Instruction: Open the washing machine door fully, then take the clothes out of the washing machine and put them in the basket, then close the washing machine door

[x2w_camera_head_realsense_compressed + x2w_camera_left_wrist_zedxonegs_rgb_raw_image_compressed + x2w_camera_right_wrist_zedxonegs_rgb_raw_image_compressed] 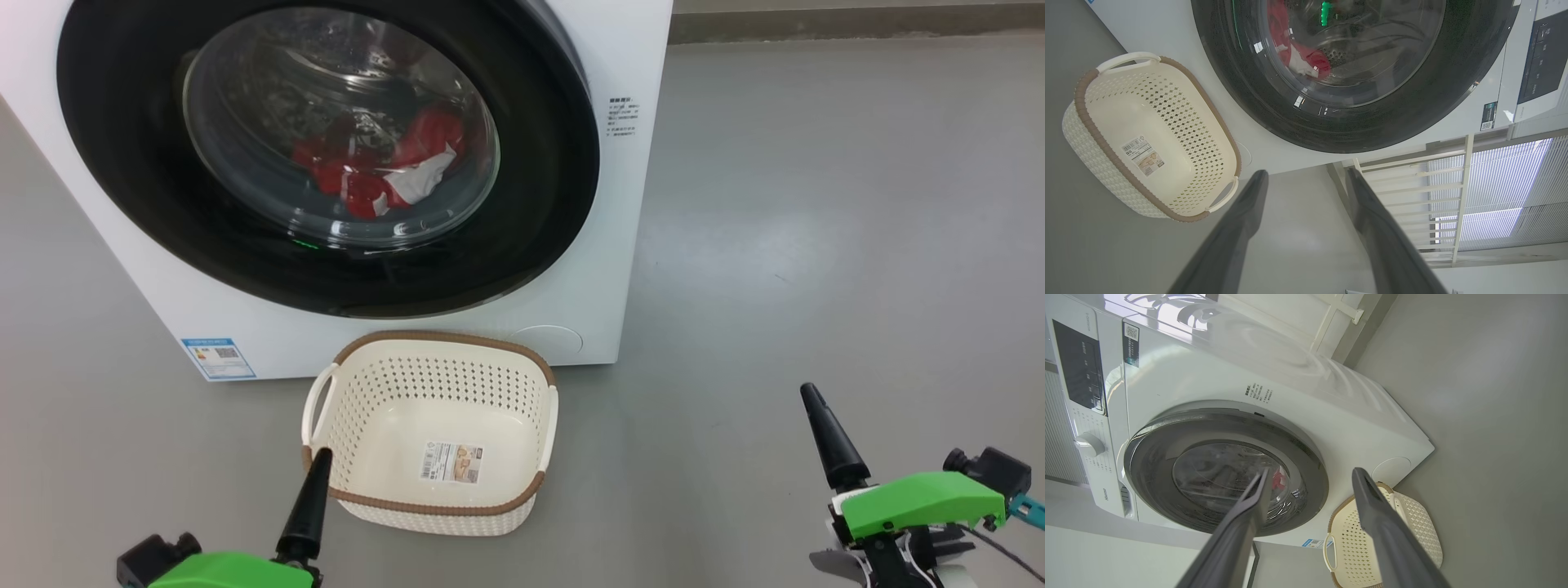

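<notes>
The washing machine (637,245) stands white and boxy at the upper left of the head view. Its door (539,163), black-rimmed with a glass bowl, stands slightly ajar, its edge off the front. Behind the glass lie the clothes (384,167), red with white patches, low in the drum. The basket (441,336) sits empty on the floor just before the machine. My left gripper (318,461) is in the air, above and short of the basket, and its fingers (1249,212) stand open on nothing. Far to the right of the basket, my right gripper (816,408) is open too, fingers (1372,506) apart, aimed at the door (1167,433).
Grey floor (816,204) spreads to the right of the machine. A blue label (218,358) is on the machine's lower left corner. The control panel (1079,371) and dial (1089,444) sit above the door. A white railing (1461,196) stands beyond the machine.
</notes>
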Controlling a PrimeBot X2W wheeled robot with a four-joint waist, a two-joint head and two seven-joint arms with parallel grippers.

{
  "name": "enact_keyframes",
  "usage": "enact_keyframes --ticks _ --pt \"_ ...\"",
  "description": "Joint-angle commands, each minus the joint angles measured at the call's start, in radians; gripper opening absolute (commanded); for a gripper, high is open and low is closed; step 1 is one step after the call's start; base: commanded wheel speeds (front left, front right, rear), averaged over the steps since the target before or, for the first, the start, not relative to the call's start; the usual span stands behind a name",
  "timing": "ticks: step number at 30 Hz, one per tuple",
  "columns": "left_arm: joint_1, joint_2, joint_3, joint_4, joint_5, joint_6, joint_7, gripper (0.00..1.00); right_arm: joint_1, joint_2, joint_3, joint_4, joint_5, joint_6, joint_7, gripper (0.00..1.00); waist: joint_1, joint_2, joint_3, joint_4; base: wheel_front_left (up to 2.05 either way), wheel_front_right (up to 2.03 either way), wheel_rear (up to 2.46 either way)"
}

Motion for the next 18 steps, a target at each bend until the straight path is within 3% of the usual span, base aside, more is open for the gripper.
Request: enact_keyframes --ticks 1,2,18 --pt "-0.059 0.015 0.006 -0.022 0.024 0.003 -0.01 1.0 -0.061 -0.006 0.005 -0.026 -0.028 0.0 -0.011 1.0 -0.0001 -0.0001 0.0 -0.001 0.0 0.0 0.0" --pt "-0.086 0.014 -0.006 -0.013 0.152 0.011 -0.037 1.0 -0.09 -0.007 0.017 -0.028 -0.193 0.0 -0.038 1.0 -0.0001 -0.0001 0.0 -0.002 0.0 0.0 0.0" --pt "-0.14 0.015 -0.024 0.002 0.363 0.031 -0.084 1.0 -0.139 -0.012 0.043 -0.019 -0.43 0.0 -0.085 1.0 -0.0001 -0.0001 0.002 -0.003 0.0 0.0 0.0"
